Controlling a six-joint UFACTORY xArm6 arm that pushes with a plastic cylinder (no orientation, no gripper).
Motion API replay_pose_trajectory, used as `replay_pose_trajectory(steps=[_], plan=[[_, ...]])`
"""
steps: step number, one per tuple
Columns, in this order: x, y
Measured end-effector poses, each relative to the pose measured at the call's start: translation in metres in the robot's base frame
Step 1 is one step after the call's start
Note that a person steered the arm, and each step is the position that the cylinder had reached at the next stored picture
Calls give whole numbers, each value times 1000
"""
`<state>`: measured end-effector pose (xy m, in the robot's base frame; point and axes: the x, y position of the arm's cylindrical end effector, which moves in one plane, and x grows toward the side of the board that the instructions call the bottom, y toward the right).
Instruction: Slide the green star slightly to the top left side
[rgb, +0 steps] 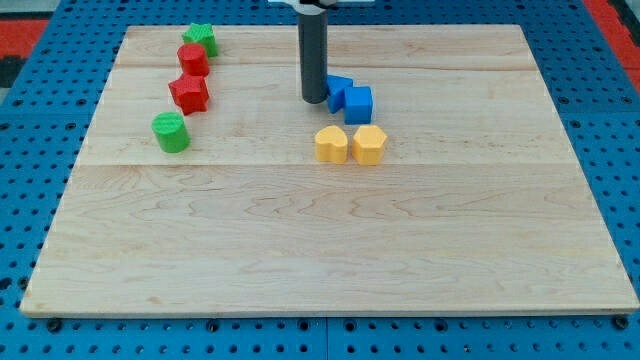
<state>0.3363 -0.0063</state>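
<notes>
The green star (200, 38) sits near the board's top left corner, untouched as far as I can judge — my tip (314, 99) stands well apart from it, touching or just beside the two blue blocks (350, 98). I have no jaws (only a rod). Everything is left to do. Two red blocks (190, 78) and a green cylinder (171, 132) line up below the star — a route from the right avoids them.
</notes>
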Motion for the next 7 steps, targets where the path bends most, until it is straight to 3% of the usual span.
replay_pose_trajectory(steps=[1,3,7], plan=[[-9,-33],[-80,-53],[-114,-131]])
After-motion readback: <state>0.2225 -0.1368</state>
